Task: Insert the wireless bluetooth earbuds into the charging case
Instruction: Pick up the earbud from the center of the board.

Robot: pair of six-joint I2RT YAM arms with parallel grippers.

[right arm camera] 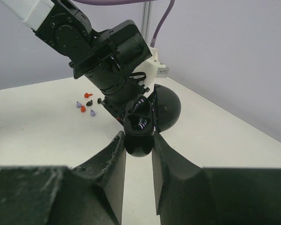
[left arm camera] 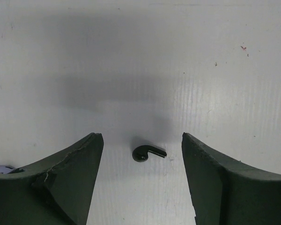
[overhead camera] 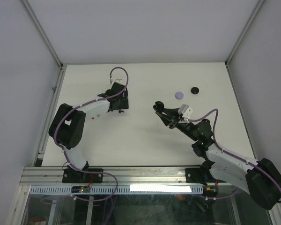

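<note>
Straddling the earbud (left arm camera: 148, 153) on the counter (left arm camera: 131, 56), the left hand (left arm camera: 140, 138) stands apart, evidently to pinch it, while the right hand (right arm camera: 138, 139) clamps the open charging case (right arm camera: 140, 123), presenting its wells.

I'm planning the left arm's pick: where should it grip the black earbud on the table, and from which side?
Grip the earbud by its rounded head, probably from straight above. It lies flat, its thin stem pointing at one finger of the open left gripper, so the thicker head gives the surer hold.
</note>
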